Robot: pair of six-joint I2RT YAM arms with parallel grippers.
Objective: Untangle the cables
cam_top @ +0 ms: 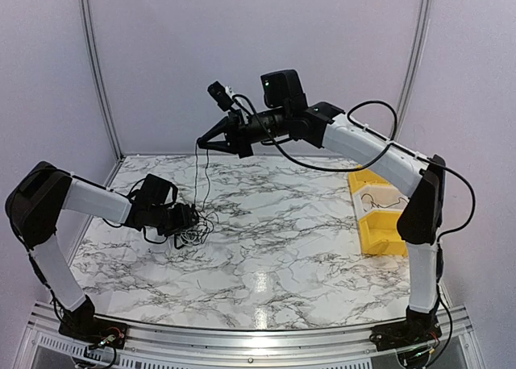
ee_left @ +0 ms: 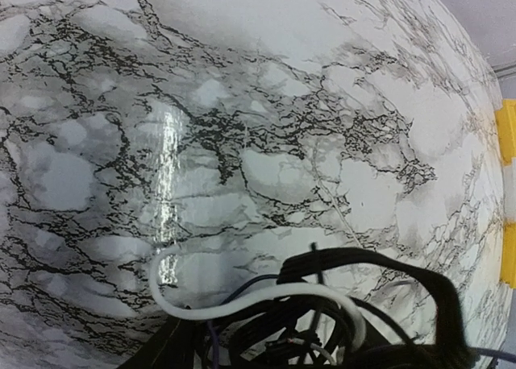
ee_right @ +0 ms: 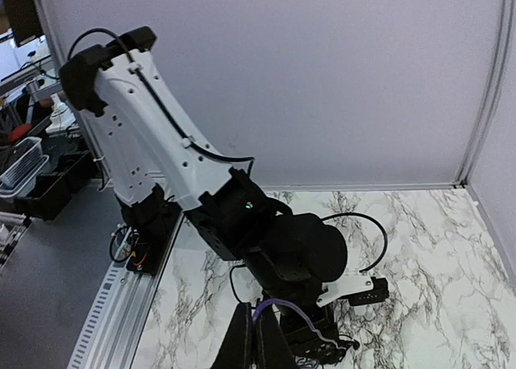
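- Overhead view: the left gripper (cam_top: 187, 218) is down low on the left side of the marble table (cam_top: 282, 256), nose right in the cables (cam_top: 196, 232), which sit in a loose little heap there. Honestly can't tell if its fingers are spread or pinching anything. The right gripper (cam_top: 201, 143) is way up in the air, clenched tight on two thin strands that hang down to the heap. The yellow bin (cam_top: 379, 232) is off at the right edge, well apart from all this.
- Left wrist view: the cables (ee_left: 266, 298) crowd the bottom of the shot, a white one looping over a mess of black ones, lying on the table (ee_left: 242, 103). Its own fingers don't show clearly, so no call there.
- Right wrist view: the right gripper (ee_right: 256, 346) has its fingers pressed together, with a purplish wire (ee_right: 282, 304) arching off the tips. The left arm (ee_right: 161, 143) fills the middle, bent down toward the table.
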